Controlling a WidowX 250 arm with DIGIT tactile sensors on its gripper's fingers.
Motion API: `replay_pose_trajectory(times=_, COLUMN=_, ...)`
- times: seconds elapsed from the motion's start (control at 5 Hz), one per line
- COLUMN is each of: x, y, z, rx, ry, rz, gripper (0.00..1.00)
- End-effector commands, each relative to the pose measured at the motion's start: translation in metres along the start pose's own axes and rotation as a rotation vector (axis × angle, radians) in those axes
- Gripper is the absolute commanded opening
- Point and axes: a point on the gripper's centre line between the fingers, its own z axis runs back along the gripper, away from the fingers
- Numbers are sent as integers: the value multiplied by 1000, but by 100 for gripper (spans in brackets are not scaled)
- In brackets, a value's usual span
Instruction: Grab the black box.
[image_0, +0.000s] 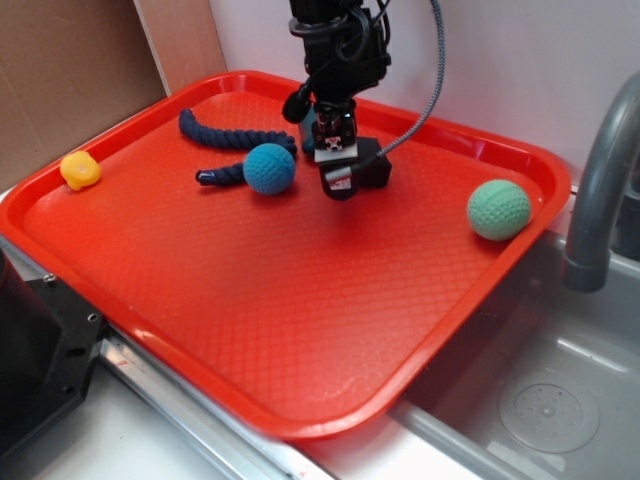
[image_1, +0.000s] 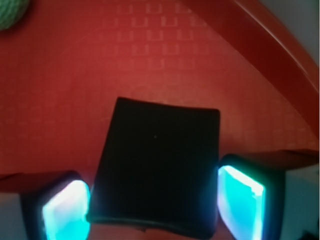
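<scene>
Starting at the left edge of the red tray, there's a small yellow piece sitting alone, well clear of the action. Moving along, a dark blue rope curls near the back rim, with the blue ball just beside it. Now the middle, and here's the business: the gripper comes straight down from above, arm near vertical, cable looping off to the right, and the black box sits right under it on the tray floor, towards the back. From the wrist view the black box lies squarely between the two glowing fingers, one on each flank. The left pad looks to touch its edge, the right sits just beside it, so the jaws are spread around the box and not yet squeezing, as far as I can judge. This is the closing step, then: pinch in evenly, then lift. Far right, the green ball rests near the rim, out of the way.
</scene>
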Motion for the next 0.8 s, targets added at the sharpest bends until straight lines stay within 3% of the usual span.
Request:
replay_pose_trajectory(times=0.0, x=4, y=28, z=-34, rx=-35, ry=38, rz=148, gripper=0)
replay_pose_trajectory(times=0.2, x=3, y=27, z=-29, rx=-37, ry=16, rz=152, gripper=0)
replay_pose_trajectory(times=0.6, x=-19, y=-26, z=66, rx=141, ry=-160, rz=158, gripper=0)
